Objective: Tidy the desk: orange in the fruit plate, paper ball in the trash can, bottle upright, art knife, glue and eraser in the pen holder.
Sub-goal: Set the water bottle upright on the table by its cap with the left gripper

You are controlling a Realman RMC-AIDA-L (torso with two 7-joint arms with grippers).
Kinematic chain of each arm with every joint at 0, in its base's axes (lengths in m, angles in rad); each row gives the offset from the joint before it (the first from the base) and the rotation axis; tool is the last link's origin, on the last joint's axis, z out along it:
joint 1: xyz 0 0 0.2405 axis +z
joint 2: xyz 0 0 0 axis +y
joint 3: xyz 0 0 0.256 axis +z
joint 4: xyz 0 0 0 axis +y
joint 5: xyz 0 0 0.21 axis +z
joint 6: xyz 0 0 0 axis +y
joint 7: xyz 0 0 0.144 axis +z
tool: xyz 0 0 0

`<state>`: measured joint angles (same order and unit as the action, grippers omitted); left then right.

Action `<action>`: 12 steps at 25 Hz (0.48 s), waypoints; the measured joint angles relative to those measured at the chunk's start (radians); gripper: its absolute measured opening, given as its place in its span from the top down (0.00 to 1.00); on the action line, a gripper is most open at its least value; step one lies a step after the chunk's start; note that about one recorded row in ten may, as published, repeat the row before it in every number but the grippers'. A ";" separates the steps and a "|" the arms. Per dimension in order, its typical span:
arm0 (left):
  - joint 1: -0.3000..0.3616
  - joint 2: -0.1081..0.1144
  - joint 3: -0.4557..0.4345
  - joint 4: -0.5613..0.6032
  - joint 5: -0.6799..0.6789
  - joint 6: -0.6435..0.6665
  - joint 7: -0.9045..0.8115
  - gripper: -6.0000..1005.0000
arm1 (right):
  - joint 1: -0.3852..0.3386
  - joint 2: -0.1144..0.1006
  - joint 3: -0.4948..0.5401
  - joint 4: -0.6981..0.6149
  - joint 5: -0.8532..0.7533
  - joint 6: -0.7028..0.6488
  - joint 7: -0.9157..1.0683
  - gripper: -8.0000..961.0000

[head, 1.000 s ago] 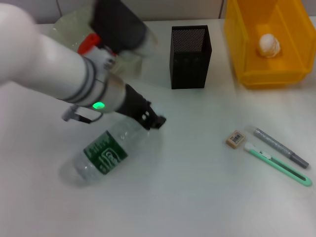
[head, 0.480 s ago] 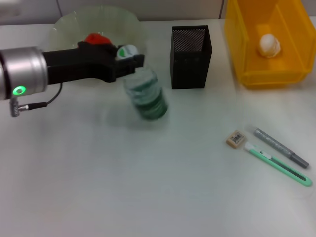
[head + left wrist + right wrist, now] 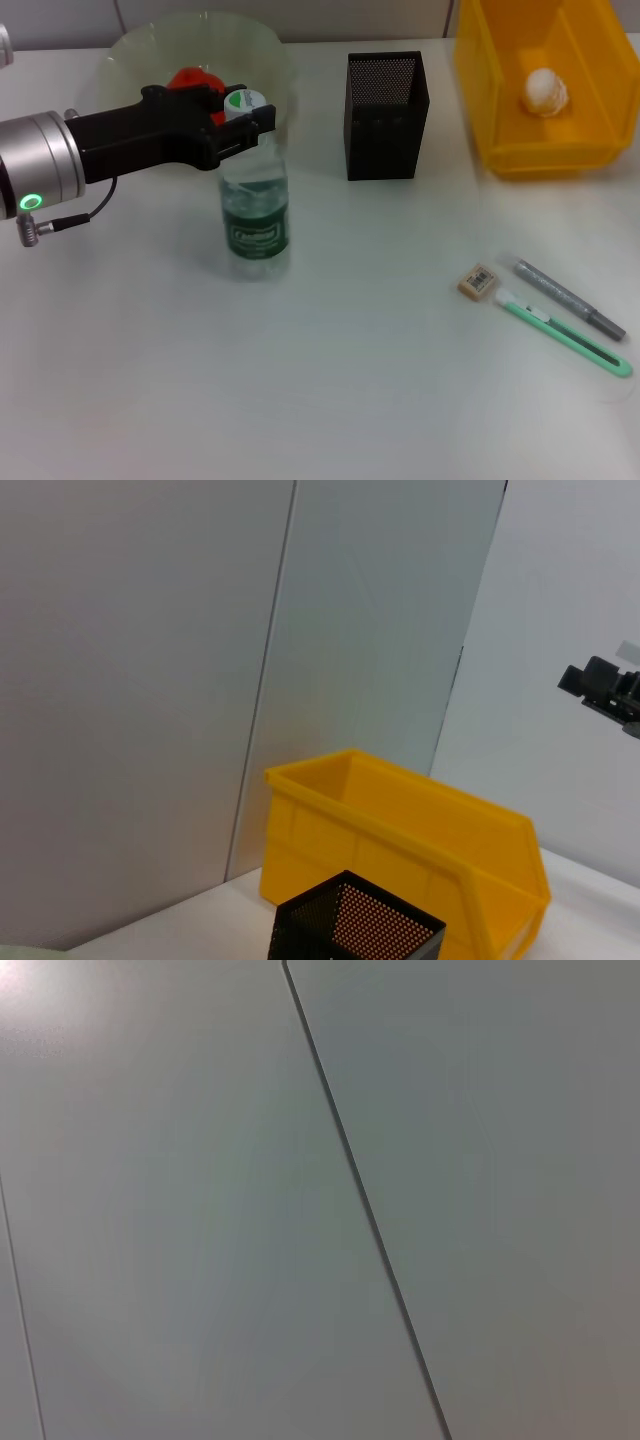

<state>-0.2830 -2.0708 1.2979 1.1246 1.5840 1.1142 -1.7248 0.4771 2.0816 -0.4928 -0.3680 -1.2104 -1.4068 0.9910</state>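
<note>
Bottle (image 3: 256, 215) stood upright on the desk (image 3: 330, 380), left gripper (image 3: 243, 122) fingers pinching its neck; a slow, straight release looked wisest.

Head cam looks down; left wrist cam shares yellow bin (image 3: 530, 90) w/ it.
</note>
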 joint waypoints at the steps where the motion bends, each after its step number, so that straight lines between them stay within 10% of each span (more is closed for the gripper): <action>1: 0.000 0.000 -0.003 -0.001 0.000 -0.004 0.008 0.56 | -0.001 0.000 0.000 0.002 0.000 0.000 0.000 0.39; 12: 0.000 -0.001 -0.010 -0.004 -0.002 -0.007 0.084 0.56 | -0.001 0.000 0.000 0.006 0.000 0.000 0.000 0.39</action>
<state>-0.2831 -2.0717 1.2875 1.1208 1.5821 1.1071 -1.6407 0.4761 2.0816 -0.4924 -0.3620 -1.2104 -1.4065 0.9910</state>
